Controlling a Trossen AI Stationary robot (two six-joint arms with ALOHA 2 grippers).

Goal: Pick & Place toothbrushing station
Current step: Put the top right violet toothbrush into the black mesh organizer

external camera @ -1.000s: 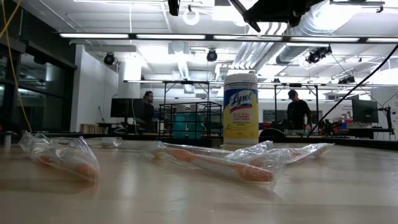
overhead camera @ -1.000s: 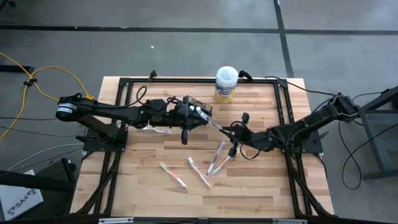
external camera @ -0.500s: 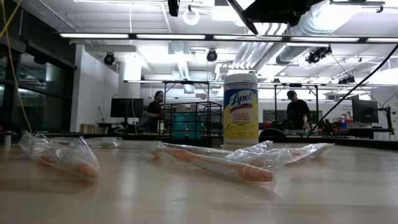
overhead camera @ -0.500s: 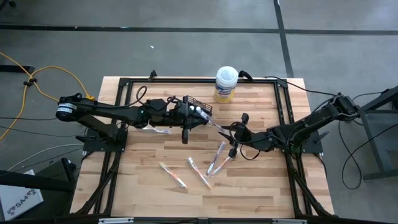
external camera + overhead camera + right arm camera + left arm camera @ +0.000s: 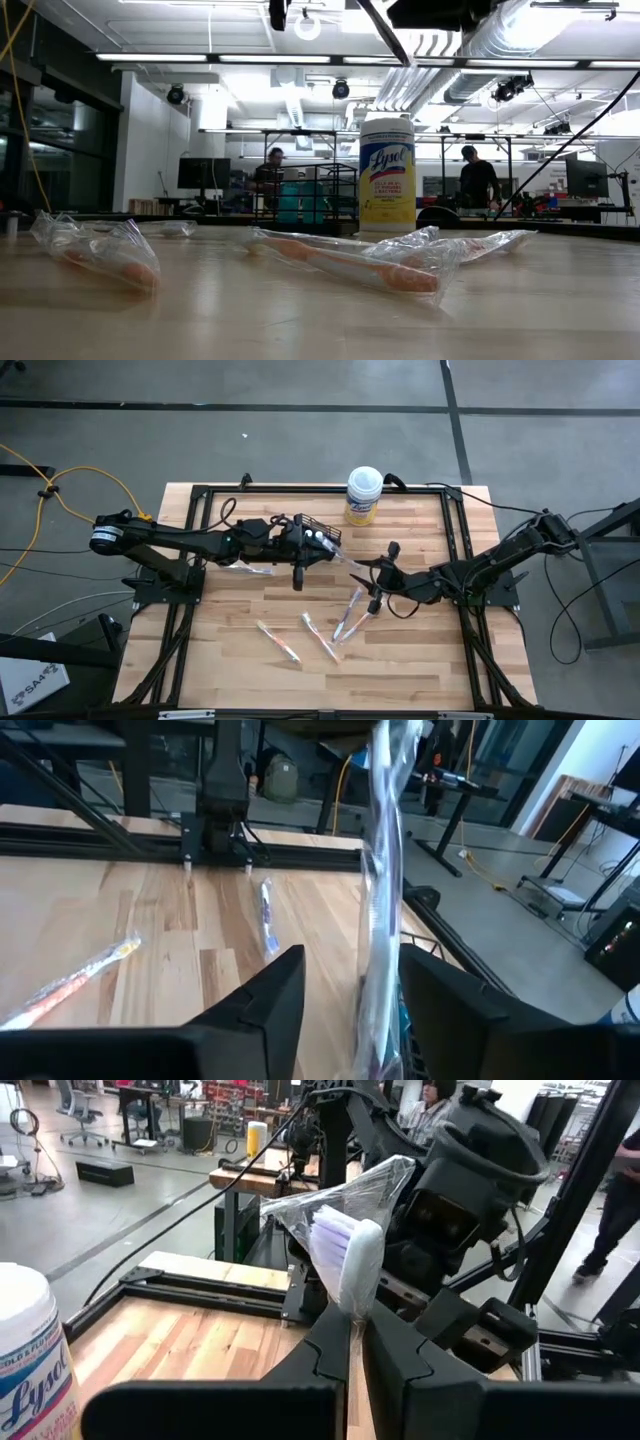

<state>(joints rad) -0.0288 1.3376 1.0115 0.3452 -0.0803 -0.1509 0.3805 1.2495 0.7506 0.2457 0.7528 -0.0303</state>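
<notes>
While you look down on the counter [image 5: 230,650], count one black mesh basket [image 5: 312,530], one white-lidded canister [image 5: 363,495] and several wrapped toothbrushes. About four lie loose near the middle [image 5: 340,625], one more lies by the left arm [image 5: 250,569], and one is in the air [image 5: 350,564] between the grippers. Two small teal items show at the basket. Your left gripper [image 5: 355,1330] sits just beside the basket, fingers pinched tight on the wrapped toothbrush, whose bristle end stands up in crinkled film. Your right gripper [image 5: 372,573] faces it – fingers [image 5: 275,990] partway open, the wrapper hanging between them, just released. From counter height both grippers are cut off, and two people stand far behind.
</notes>
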